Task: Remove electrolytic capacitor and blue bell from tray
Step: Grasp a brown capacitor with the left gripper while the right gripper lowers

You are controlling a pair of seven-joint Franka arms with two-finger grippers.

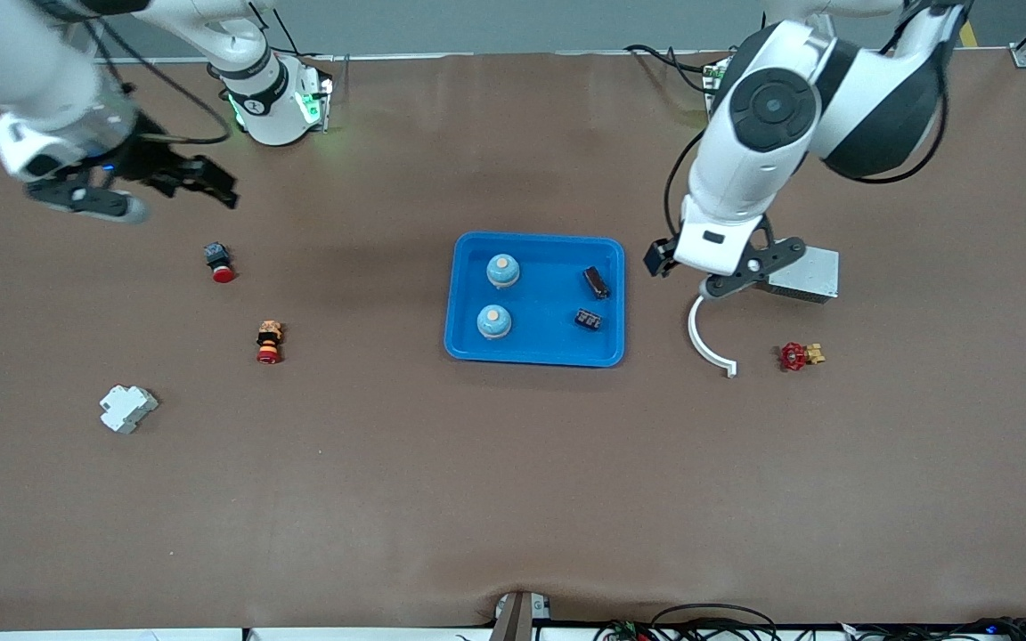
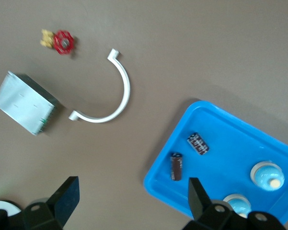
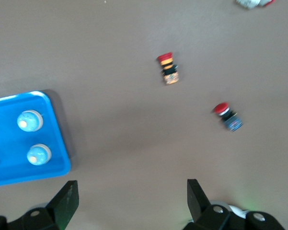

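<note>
White block [image 1: 127,409] lies nearest us; we see the electrolytic capacitor [image 1: 596,282] in the tray [image 1: 468,343] beside the left gripper [image 1: 714,267], axis toward bases; both grippers wide open, empty; right gripper [image 1: 134,182] is moving.

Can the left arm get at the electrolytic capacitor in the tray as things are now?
Probably yes. The left gripper hangs open beside the tray, and the electrolytic capacitor lies uncovered near that rim, apart from the black block.

A brown mat [image 1: 513,481] is covering the whole table, a grey floor [image 1: 513,25] is showing beyond its top edge, and black cables [image 1: 718,619] are lying along its near edge under even light.
</note>
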